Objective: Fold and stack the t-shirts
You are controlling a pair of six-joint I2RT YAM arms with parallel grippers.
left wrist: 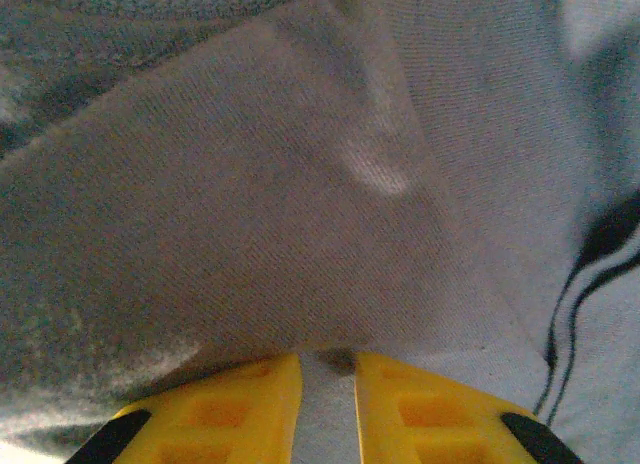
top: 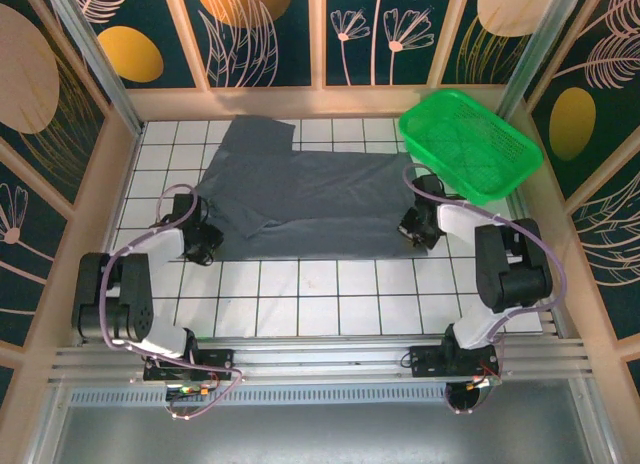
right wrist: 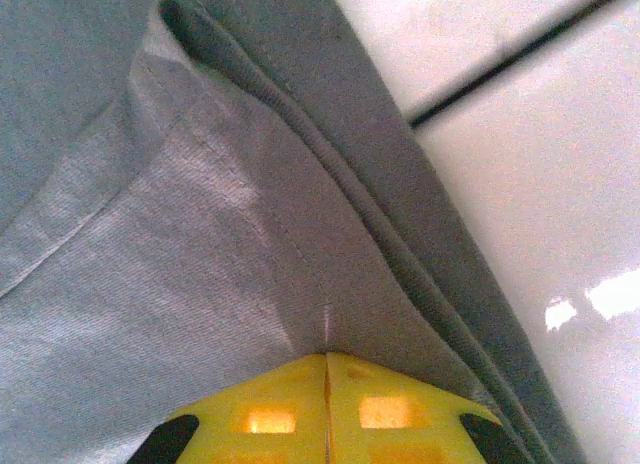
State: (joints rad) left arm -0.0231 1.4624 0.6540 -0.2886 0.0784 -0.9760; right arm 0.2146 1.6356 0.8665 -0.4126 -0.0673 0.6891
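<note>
Top external view: the t-shirt (top: 300, 189) (plain dark grey) lies spread just beside the green basket (top: 470, 144). The right gripper (right wrist: 326, 356), nearer the basket, pinches its hem; the left gripper (left wrist: 328, 362), farther off, is parted over cloth.

Both arms are bent low, the left gripper (top: 205, 246) almost closed over the t-shirt (top: 300, 199), the right gripper (top: 412, 229) pressed fully together on its edge.
</note>
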